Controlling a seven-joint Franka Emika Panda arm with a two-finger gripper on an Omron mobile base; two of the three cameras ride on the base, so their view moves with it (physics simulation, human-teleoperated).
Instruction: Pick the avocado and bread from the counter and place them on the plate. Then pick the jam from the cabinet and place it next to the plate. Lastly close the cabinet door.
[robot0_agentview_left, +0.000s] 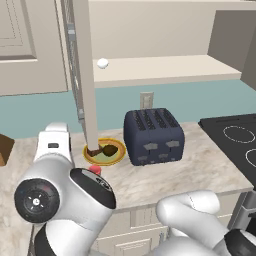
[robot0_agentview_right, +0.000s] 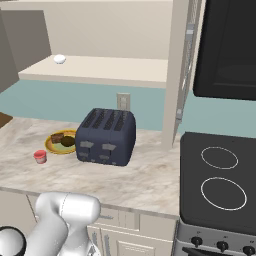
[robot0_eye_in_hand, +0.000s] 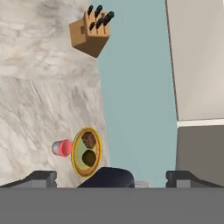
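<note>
plate (robot0_agentview_right: 54, 146): yellow rim, lower left of the right base view, sitting on the counter (robot0_agentview_right: 145, 175) just left of the toaster (robot0_agentview_right: 106, 136). Also low center in the hand view.
bread (robot0_eye_in_hand: 89, 140): brown chunk, already on the plate.
avocado (robot0_eye_in_hand: 89, 158): dark round lump, on the plate right beside the bread.
jam (robot0_agentview_right: 40, 156): little jar with a red lid, on the counter just beside the plate, on the side away from the wall. In the left base view it peeks out from behind the arm's elbow.
so what's left: looks to me like only the cabinet door remains; food and jam all seem placed.
cabinet door (robot0_agentview_left: 85, 75): standing open, seen edge-on as a tall pale slab in the upper left-center of the left base view, coming down right above the plate. In the right base view it's the dark grey panel at upper left.
gripper (robot0_eye_in_hand: 112, 177): fingertips sit wide apart at the bottom corners of the hand view, nothing between them, so open and empty.
which way the door lies: honestly can't tell. The hand camera looks down at the counter, knife block (robot0_eye_in_hand: 90, 29) at the top, plate low center, and I can't pick out the door there. My guess is the hand is up high near it, and the door's long axis is vertical, so the push should go sideways against its broad face.
risk: swinging the arm low could clip the jam or plate.
</note>
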